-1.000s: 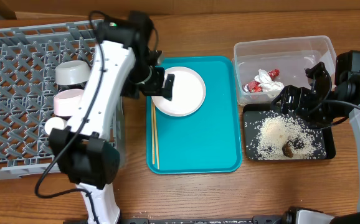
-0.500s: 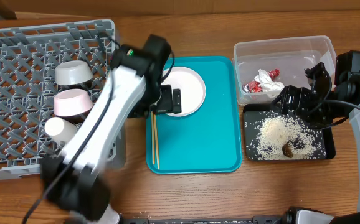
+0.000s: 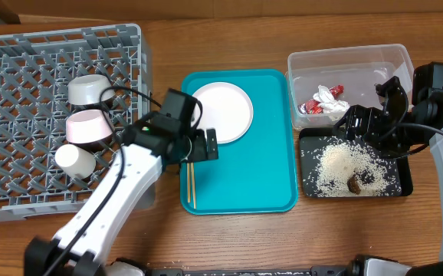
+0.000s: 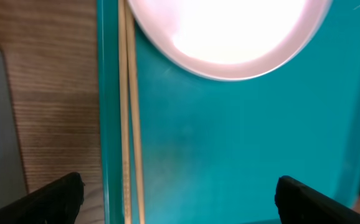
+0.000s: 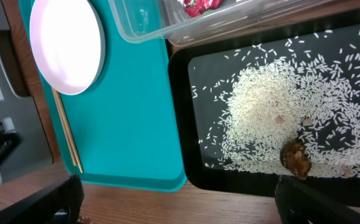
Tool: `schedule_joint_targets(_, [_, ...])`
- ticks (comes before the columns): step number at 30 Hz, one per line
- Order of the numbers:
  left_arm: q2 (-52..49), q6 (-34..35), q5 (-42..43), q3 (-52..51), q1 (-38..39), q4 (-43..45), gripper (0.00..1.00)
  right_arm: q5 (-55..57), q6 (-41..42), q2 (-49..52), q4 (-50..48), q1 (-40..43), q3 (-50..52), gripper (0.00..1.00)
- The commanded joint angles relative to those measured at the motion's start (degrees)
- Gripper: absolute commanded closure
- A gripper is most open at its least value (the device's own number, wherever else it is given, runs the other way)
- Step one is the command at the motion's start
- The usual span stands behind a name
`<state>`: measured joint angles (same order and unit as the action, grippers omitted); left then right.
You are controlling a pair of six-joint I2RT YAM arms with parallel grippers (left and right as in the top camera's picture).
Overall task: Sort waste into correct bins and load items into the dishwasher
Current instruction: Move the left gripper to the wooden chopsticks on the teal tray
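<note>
L gripper (image 4: 180,196): fingers spread wide, nothing between them. It hangs over the left part of the teal serving tray (image 3: 260,176), w/ the chopsticks (image 4: 129,124) just inside its left finger. Chopsticks lie side by side along the tray's left wall, near half. White plate (image 3: 225,112) sits in the tray's far-left area, its rim just beside the chopsticks' far ends.

R gripper (image 5: 180,199): fingers spread wide, empty, above the black tray (image 5: 181,124) at the right of the worktop (image 3: 229,238). Black tray holds scattered rice grains (image 5: 273,124) and a brown food lump (image 5: 296,157) toward its near edge.

Clear tub (image 3: 352,57) stands just beyond the black tray and contains the red-and-white wrapper w/ tissue (image 3: 323,102).

Grey dish rack (image 3: 22,115), at the far left, holds the grey-white bowl (image 3: 90,90), pink bowl (image 3: 87,126) and white cup (image 3: 74,160), in a column from far to near along its right side.
</note>
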<state>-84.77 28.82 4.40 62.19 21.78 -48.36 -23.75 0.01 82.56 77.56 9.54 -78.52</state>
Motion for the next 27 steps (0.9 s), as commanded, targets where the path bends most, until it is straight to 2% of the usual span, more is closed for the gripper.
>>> schedule_joint_targets(1, [-4.2, 0.8, -0.2, -1.9, 0.1, 1.9, 0.02, -0.3, -0.1, -0.5, -0.3, -0.2, -0.6, 0.00])
schedule_joint_targets(4, [-8.1, -0.9, 2.3, -1.9, 0.1, 3.9, 0.10, -0.3, -0.1, -0.5, -0.3, -0.2, -0.6, 0.00])
schedule_joint_targets(7, [-11.1, -2.0, 5.6, -1.9, 0.2, 5.9, 0.13, -0.3, -0.1, -0.5, -0.3, -0.2, -0.6, 0.00])
schedule_joint_targets(11, [-14.4, -2.0, 6.0, -1.9, 0.7, 7.0, 0.21, -0.3, -0.1, -0.5, -0.3, -0.2, -0.6, 0.00])
schedule_joint_targets(24, [-20.0, -2.0, 5.7, -1.9, 0.8, 7.1, 0.23, -0.3, -0.1, -0.5, -0.3, -0.2, -0.6, 0.00])
schedule_joint_targets(25, [-20.5, -2.0, 5.7, -1.9, 0.8, 7.1, 0.27, -0.3, -0.1, -0.5, -0.3, -0.2, -0.6, 0.00])
schedule_joint_targets(27, [-21.0, -2.0, 5.7, -1.9, 0.8, 7.1, 0.43, -0.3, -0.1, -0.5, -0.3, -0.2, -0.6, 0.00])
